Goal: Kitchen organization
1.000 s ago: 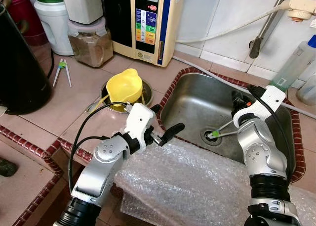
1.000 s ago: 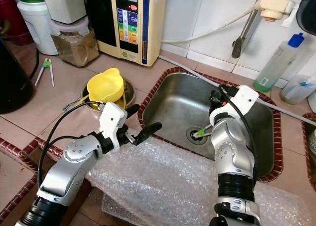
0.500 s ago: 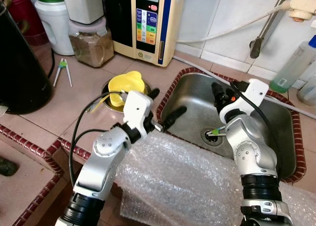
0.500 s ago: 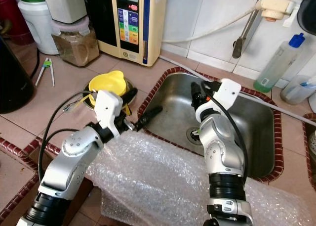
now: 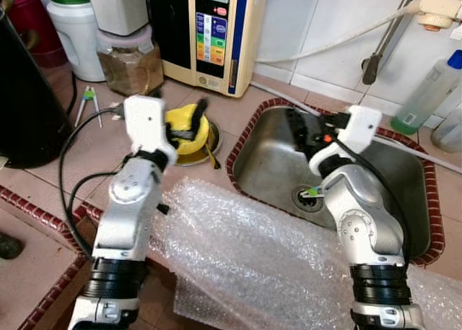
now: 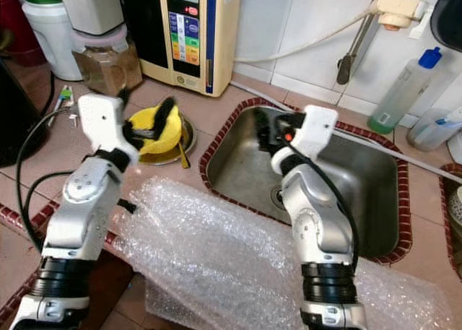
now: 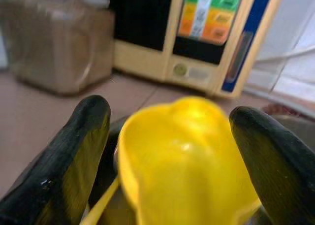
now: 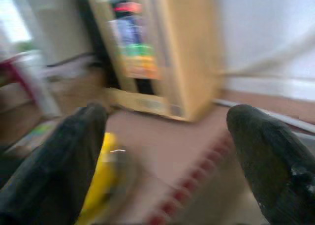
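A yellow plastic cup (image 5: 189, 122) lies on a small metal dish (image 5: 211, 139) on the tiled counter, left of the sink (image 5: 268, 167). My left gripper (image 5: 186, 118) is at the cup, open. In the left wrist view the yellow cup (image 7: 189, 151) sits between the two spread fingers (image 7: 74, 156), apart from both. My right gripper (image 5: 302, 126) hangs open over the left part of the sink, pointing toward the counter. The right wrist view is blurred, with fingers (image 8: 256, 146) wide apart and nothing between them.
Bubble wrap (image 5: 253, 258) covers the counter's front edge. A pair of green-jointed training chopsticks lies at the sink drain. Behind the cup stand a cream water machine (image 5: 216, 27) and a brown-filled jar (image 5: 131, 61). A black vessel (image 5: 25, 106) stands far left, a bottle (image 5: 426, 92) at the right.
My left arm has swung up and to the left, bringing its open fingers around the yellow cup. The right gripper has moved left across the sink toward its left rim.
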Robot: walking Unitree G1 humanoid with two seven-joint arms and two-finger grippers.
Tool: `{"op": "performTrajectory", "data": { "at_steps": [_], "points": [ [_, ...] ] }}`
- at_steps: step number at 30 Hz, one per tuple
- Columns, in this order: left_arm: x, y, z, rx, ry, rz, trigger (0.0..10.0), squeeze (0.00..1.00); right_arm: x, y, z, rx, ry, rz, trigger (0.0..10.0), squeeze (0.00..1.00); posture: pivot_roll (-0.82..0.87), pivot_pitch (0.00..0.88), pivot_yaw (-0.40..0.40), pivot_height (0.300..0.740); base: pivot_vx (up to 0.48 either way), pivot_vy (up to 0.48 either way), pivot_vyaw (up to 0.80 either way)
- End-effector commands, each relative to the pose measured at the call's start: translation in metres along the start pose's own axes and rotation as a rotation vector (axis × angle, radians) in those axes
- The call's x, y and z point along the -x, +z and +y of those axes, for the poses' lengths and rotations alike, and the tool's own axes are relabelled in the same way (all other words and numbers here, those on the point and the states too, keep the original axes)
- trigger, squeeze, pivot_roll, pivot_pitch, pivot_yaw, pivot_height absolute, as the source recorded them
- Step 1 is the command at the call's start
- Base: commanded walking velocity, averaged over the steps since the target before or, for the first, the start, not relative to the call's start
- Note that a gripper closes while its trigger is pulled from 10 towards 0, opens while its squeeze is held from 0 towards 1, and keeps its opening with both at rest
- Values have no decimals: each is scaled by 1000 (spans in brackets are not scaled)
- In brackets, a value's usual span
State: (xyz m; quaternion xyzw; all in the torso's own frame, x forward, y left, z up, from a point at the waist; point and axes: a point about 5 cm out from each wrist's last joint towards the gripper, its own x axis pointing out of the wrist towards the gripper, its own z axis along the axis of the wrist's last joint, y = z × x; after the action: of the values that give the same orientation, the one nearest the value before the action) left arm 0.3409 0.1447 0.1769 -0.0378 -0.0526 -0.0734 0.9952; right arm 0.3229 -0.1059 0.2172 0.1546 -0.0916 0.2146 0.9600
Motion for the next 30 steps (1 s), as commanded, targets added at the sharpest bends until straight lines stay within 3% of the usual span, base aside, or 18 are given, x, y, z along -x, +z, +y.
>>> {"op": "performTrajectory", "data": {
  "at_steps": [1,7,10,11,12,14,15,16,17,20,21,30],
  "points": [
    [-2,0,-3,8,-5,11,10000,1000,2,6,9,49,72,0,10000,1000,11,98,-89,740,0,0,0],
    [-10,2,1,14,52,37,10000,1000,12,-2,27,145,193,50,10000,1000,12,107,-87,740,0,0,0],
    [-12,-1,4,13,76,81,10000,996,15,-4,31,140,216,67,10000,1000,13,102,-81,740,0,0,0],
    [-13,-4,4,37,78,107,10000,698,16,-5,33,133,230,74,10000,749,13,102,-80,740,0,0,0],
    [-14,-7,2,59,60,151,10000,0,18,-8,37,137,264,92,10000,0,13,100,-79,740,0,0,0],
    [-14,-8,2,53,55,159,10000,0,18,-8,38,144,273,99,10000,0,13,100,-79,740,0,0,0],
    [-15,-8,1,53,48,168,9059,0,19,-9,39,150,287,110,10000,0,13,100,-79,740,0,0,0],
    [-15,-8,-1,59,31,178,3255,0,21,-11,40,162,305,131,10000,0,12,98,-81,740,0,0,0],
    [-16,-9,-3,64,19,184,1412,0,22,-13,41,170,317,145,10000,0,12,98,-81,740,0,0,0],
    [-16,-9,-4,67,9,196,1412,0,25,-15,41,192,335,172,10000,0,12,98,-81,740,0,0,0],
    [-17,-10,-6,75,-4,211,0,0,27,-18,40,210,340,191,10000,0,12,98,-80,740,0,0,0],
    [-22,-5,2,27,-7,242,0,0,38,-23,32,251,319,247,10000,0,12,101,-73,740,0,0,0]
  ]
}}
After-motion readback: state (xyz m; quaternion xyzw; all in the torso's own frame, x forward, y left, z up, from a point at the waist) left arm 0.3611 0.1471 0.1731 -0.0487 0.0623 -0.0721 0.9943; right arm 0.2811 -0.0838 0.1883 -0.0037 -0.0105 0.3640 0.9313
